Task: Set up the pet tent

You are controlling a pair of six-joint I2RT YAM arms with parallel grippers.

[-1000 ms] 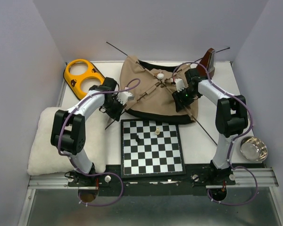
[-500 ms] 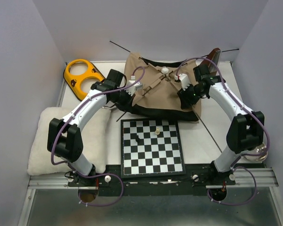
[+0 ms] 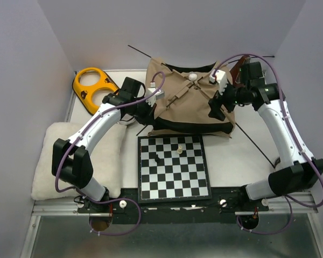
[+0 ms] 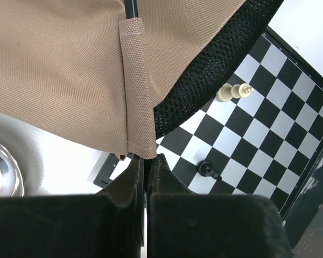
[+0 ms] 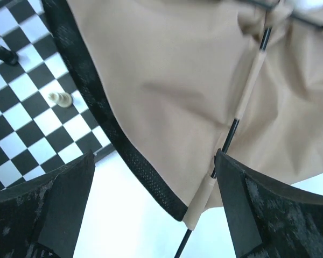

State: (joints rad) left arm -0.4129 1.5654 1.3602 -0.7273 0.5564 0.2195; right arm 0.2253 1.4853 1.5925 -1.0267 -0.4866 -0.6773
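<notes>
Chessboard [image 3: 174, 180] in black-and-white checks lies at the near centre of the white table [image 3: 231, 161], carrying one small black piece [image 3: 157, 159] and one pale piece [image 3: 180, 149]. A fluffy white cushion [image 3: 46, 172] lies to its left. Just beyond the board sits the tan fabric pet tent [image 3: 185, 105] with black mesh lining. The left gripper [image 4: 146, 162] is pinched shut, its tips meeting the lower end of a tan pole sleeve [image 4: 135, 80] at the tent's left side; whether the pole itself is clamped cannot be told. The right gripper [image 5: 153, 158] stands wide apart over the tent's right corner, straddling a thin black pole [image 5: 234, 129] that touches neither finger. A white pom-pom [image 3: 192, 77] rests near the tent's top. A yellow plastic plate with two round holes [image 3: 84, 92] lies at the far left.
</notes>
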